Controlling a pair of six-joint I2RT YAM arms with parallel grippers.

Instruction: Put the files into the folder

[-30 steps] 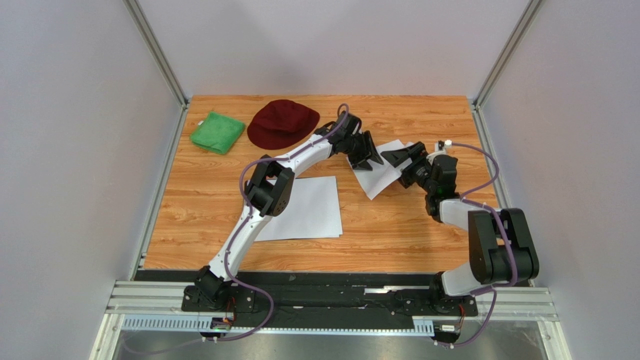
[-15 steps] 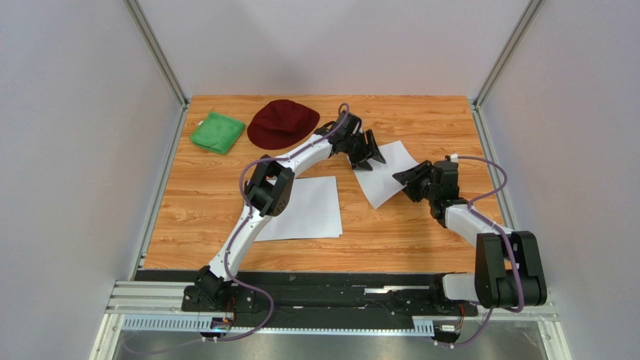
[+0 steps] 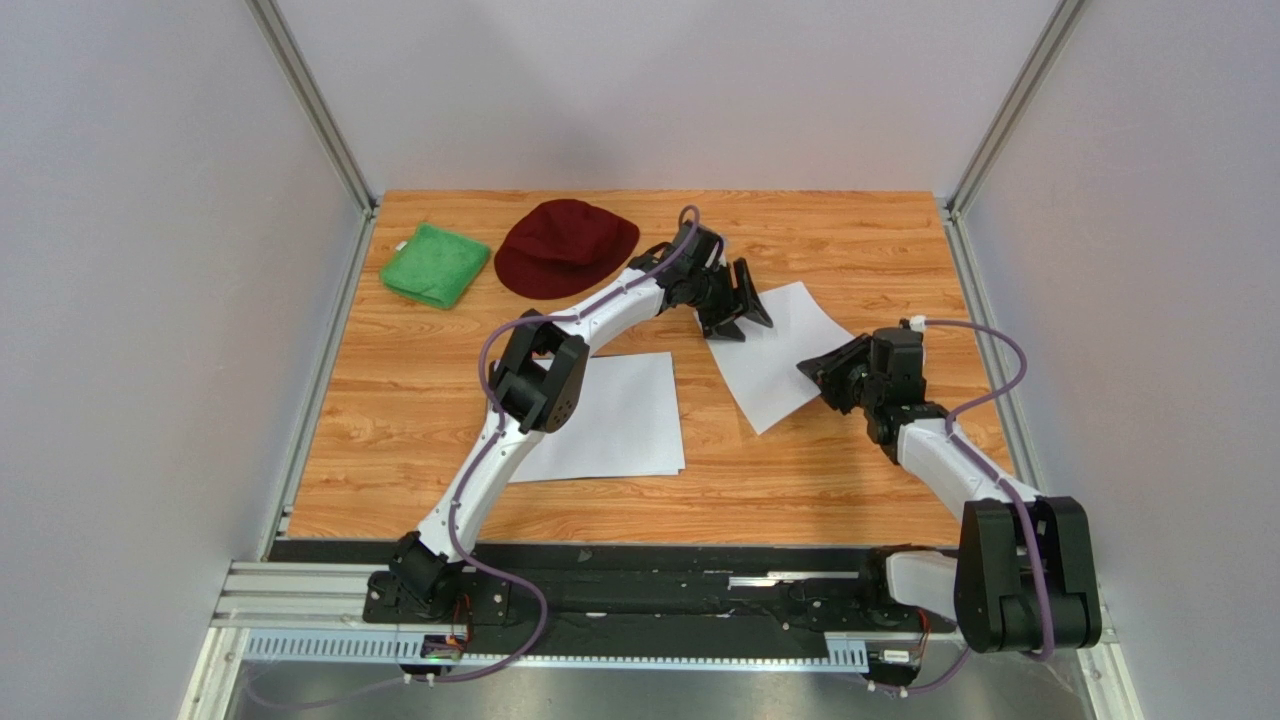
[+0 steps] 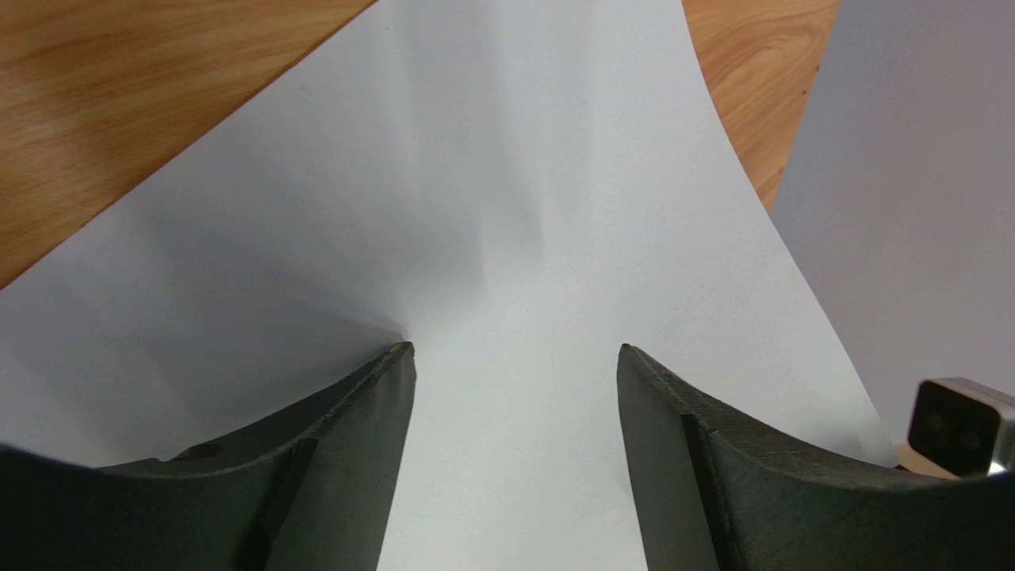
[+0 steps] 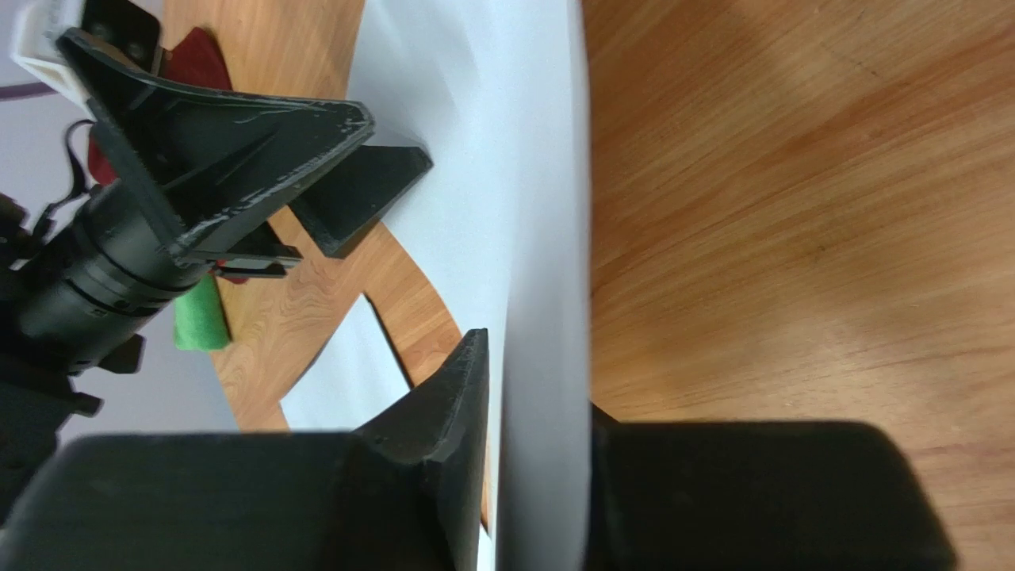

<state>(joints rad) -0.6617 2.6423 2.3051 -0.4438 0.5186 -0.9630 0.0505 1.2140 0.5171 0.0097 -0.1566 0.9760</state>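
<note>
White paper sheets, the files, lie on the wooden table. A stack of sheets rests flat beside the left arm's elbow. Another sheet (image 3: pixel 769 357) lies skewed further right, and my right gripper (image 3: pixel 831 375) is closing on its near right edge. In the right wrist view this sheet (image 5: pixel 524 179) runs edge-on between the fingers of the right gripper (image 5: pixel 542 393). My left gripper (image 3: pixel 736 308) stands open over the sheet's far left corner. In the left wrist view only bare paper (image 4: pixel 512 214) lies between the spread fingers of the left gripper (image 4: pixel 515 357). The folder is out of view.
A dark red cap (image 3: pixel 564 248) and a green cloth (image 3: pixel 436 266) lie at the back left of the table. Grey walls and metal posts close the table on the left, back and right.
My right gripper has drawn back toward the near right and lowered, and is now closing on the skewed sheet. My left gripper has opened wider over the sheet's far corner.
</note>
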